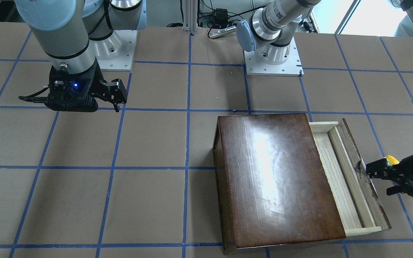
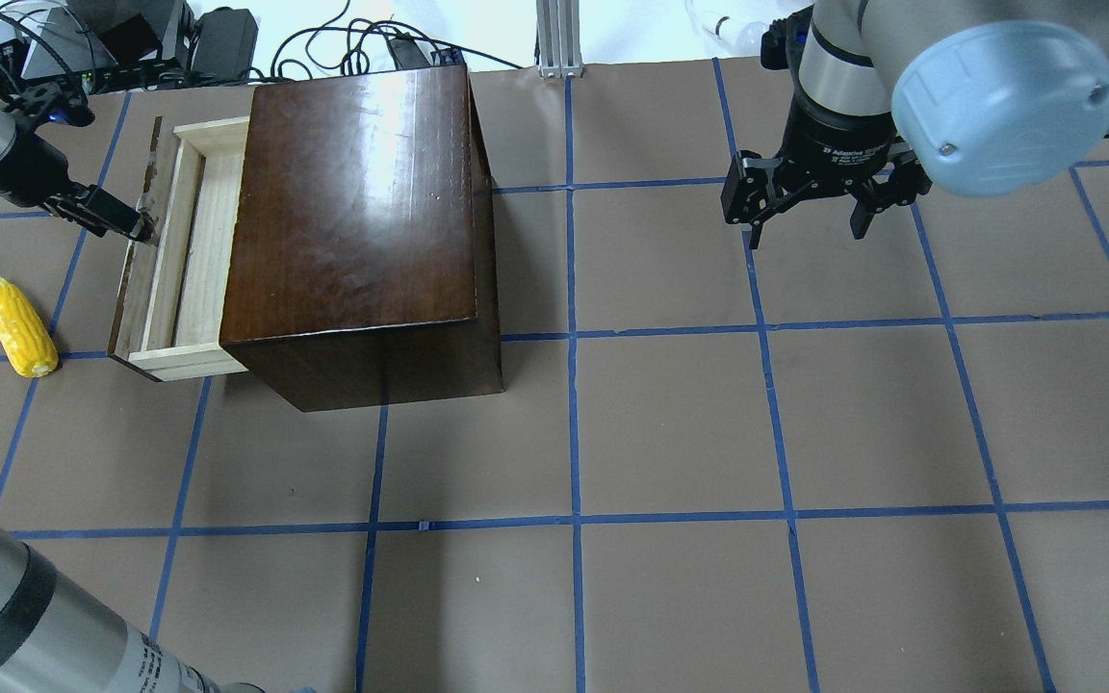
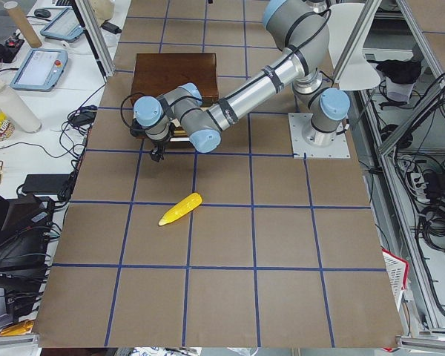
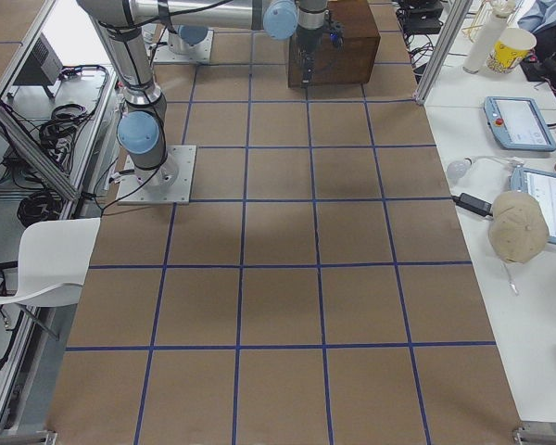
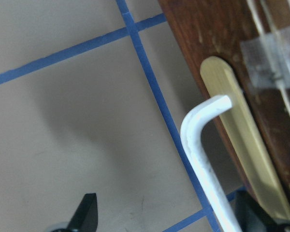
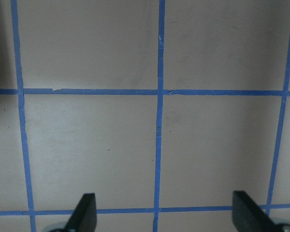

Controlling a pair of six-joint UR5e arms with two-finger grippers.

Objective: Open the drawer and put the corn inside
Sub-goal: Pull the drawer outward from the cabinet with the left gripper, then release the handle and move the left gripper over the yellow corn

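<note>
Corn [image 2: 23,326]: 1 cob. Drawer [image 2: 191,260]: 1, w/ 1 white handle [image 5: 203,159]. Dark box [image 2: 362,212]: 1. Arms [image 1: 281,18]: 2, ea. on its own base plate [image 1: 273,61], so 2 plates. Grippers: 2, i.e. left gripper [image 2: 139,228] + right gripper [image 2: 805,229], 2 fingers [image 6: 84,212] ea. Table [image 2: 670,433]: 1. Side bench [image 4: 537,306]: 1, w/ 2 tablets [image 4: 514,120], 1 paper cup [image 4: 511,46]. White chair [image 4: 46,260]: 1.

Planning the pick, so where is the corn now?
In the overhead view the corn lies on the table at far left, beside the front of the open drawer, not inside it.
</note>
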